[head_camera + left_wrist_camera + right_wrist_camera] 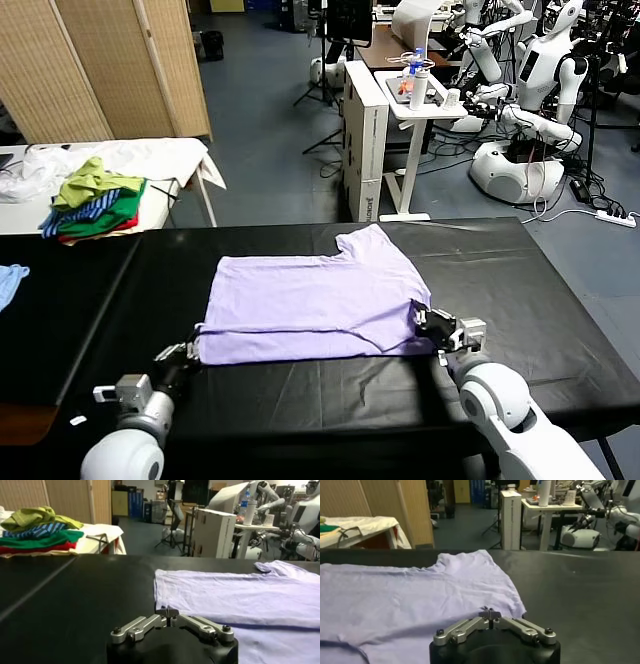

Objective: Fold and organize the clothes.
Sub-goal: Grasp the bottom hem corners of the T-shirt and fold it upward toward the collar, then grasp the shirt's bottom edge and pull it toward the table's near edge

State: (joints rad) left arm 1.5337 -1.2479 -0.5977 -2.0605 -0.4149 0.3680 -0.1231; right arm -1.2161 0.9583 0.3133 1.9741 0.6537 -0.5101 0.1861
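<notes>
Garment pile [95,205] beyond T-shirt [310,305], well apart.

— What colour was the T-shirt [310,305] on the desk [300,400]?
— Plain lavender, on a black desk.
— And the pile of garments [95,205]?
— Olive-green on top, then blue stripes, green and red, lying on a white cloth [150,157]. A light blue cloth [8,280] showed at the edge.
</notes>
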